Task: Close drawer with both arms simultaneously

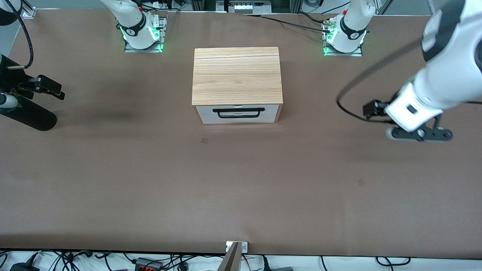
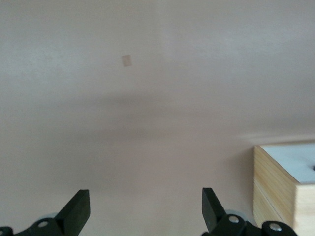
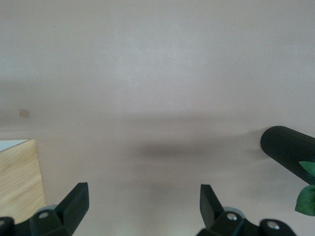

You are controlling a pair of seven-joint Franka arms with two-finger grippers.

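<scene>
The light-wood box (image 1: 237, 77) stands in the middle of the table. The drawer (image 1: 238, 113) shows its white front panel and wide black wire handle (image 1: 238, 112), and it sits about flush in the box's front. My left gripper (image 1: 421, 134) hangs over bare table toward the left arm's end, well apart from the box, open and empty. In the left wrist view (image 2: 146, 211) the box corner (image 2: 278, 182) shows beside it. My right gripper (image 1: 45, 87) hangs over the table toward the right arm's end, open and empty. In the right wrist view (image 3: 143, 209) the box (image 3: 17, 172) shows at the edge.
A black ribbed cylinder (image 1: 28, 116) lies at the right arm's end of the table, also in the right wrist view (image 3: 288, 150), with a green leaf (image 3: 307, 196) beside it. A black cable (image 1: 350, 94) loops from the left arm.
</scene>
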